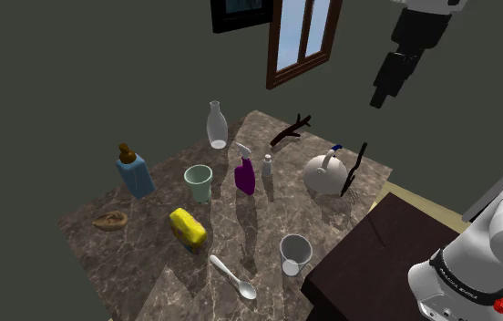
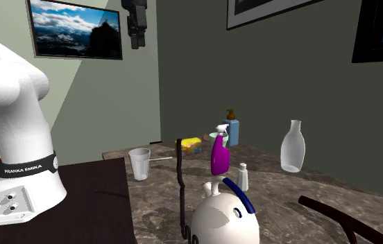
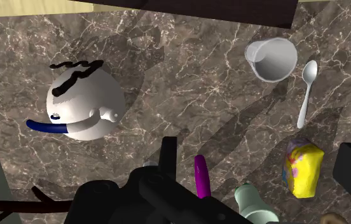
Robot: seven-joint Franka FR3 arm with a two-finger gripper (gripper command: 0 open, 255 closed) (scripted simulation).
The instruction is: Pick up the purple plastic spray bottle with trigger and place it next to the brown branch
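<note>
Bottle (image 1: 244, 173) stands upright on the desk (image 1: 149, 274), at 8 o'clock from the raised fingers (image 1: 383, 95) in the shoulder view. They stand wide, holding nothing. Branch (image 1: 291, 130) lies at its 1 o'clock.

A brown marble table (image 1: 149, 274) lies well below the jaws. Beyond it stand dull green walls (image 1: 76, 64) with a brown-framed window (image 1: 300, 36) and a landscape picture (image 2: 75, 29).
</note>
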